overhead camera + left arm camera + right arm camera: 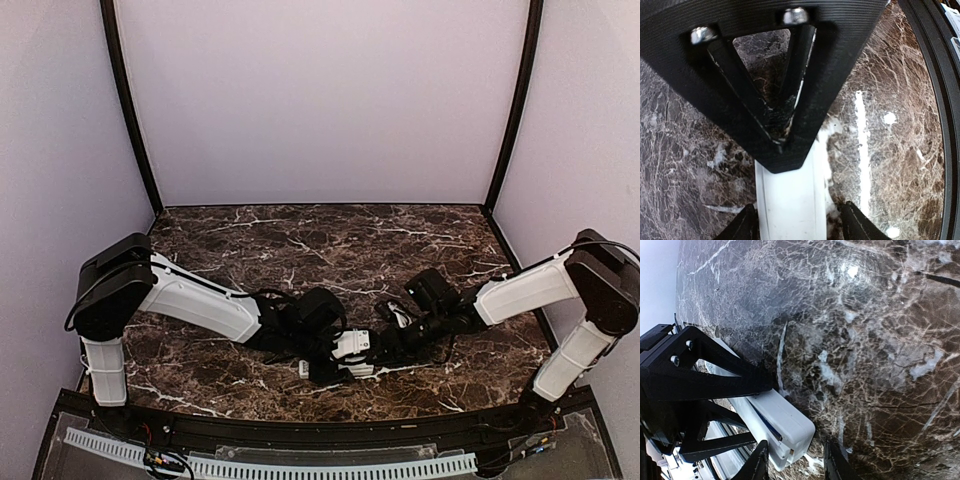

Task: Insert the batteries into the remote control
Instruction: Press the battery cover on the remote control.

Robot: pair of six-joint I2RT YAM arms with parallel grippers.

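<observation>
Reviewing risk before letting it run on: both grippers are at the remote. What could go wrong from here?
1. The left gripper stands wider than the remote, with a gap on one side. Whether the right gripper really holds it is unclear, so it might slip or twist.
2. Both grippers crowd the same stretch of the remote and could collide.
3. The remote lies right under both grippers and could get knocked away.

Open table (330, 235) spans the upper middle of the frame, up to the back wall (320, 100). Lower centre is blocked: the left arm (200, 305) and right arm (525, 290) meet over the remote (352, 345), leaving narrow strips below each arm.
</observation>
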